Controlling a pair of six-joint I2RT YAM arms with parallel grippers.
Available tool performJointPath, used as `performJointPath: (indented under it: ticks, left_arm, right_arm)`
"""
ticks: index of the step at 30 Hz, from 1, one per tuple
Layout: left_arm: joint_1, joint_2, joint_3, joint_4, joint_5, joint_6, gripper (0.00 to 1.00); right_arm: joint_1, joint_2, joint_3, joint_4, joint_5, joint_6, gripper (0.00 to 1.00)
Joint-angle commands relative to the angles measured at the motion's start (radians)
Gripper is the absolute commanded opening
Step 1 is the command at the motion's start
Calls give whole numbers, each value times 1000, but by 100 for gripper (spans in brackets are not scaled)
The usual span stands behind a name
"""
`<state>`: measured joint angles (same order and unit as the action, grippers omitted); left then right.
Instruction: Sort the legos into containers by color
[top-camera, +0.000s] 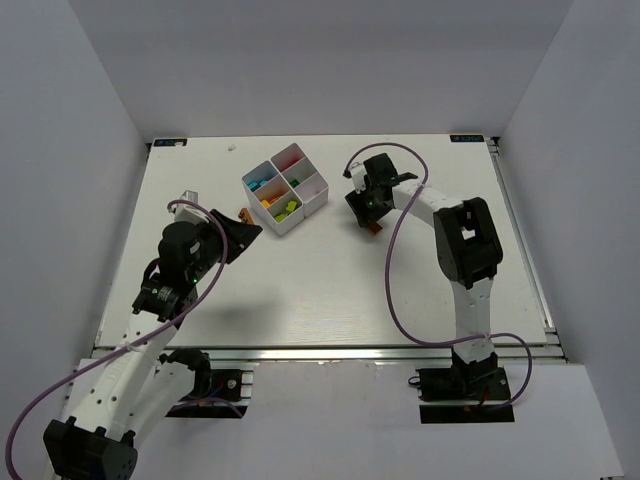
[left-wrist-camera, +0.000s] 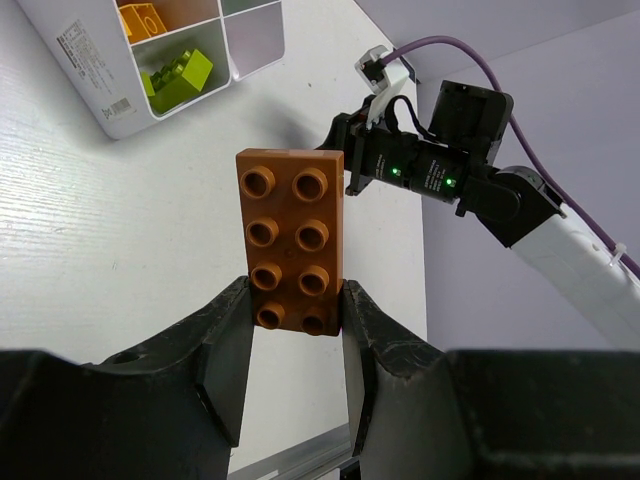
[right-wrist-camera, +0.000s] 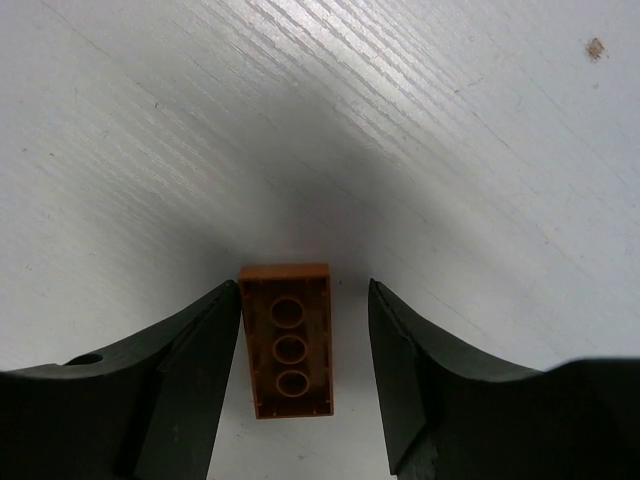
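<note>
Left gripper (left-wrist-camera: 295, 320) clamped on the short end of brick A (left-wrist-camera: 292, 230), an orange 2x4 with its studs toward the wrist camera, held left of the tray (top-camera: 305, 213). Right gripper (right-wrist-camera: 305, 350) is down at the surface (top-camera: 330, 290) right of the tray. Its jaws stand apart astride brick B (right-wrist-camera: 288, 340), orange and underside up, with a gap at 1 finger. A green brick (left-wrist-camera: 180, 78) lies in 1 tray compartment.

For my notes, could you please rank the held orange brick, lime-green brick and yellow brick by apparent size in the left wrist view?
1. Orange brick, nearest the camera.
2. Lime-green brick.
3. Yellow brick, cropped: order with green unsure.
</note>
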<state>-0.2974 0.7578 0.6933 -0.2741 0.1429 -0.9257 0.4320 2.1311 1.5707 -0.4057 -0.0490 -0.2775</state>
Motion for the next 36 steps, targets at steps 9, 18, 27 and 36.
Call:
performJointPath:
  ticks: [9,18,27,36]
  left_arm:
    - [3,6,8,-2,1,8,0]
    - [3,8,18,-7,-3,5,0]
    - [3,21,37,-11,-9,5,0]
    - [3,18,44,-36,-23,-1,0]
  right_arm:
    - [-3,3,17,-27,-17,-35,32]
    - [-10,-181,-72,191,-207,7,12]
    - [-3,-300,-210,707,-379,193,0]
    - [79,-168,-143,945,-339,270,2]
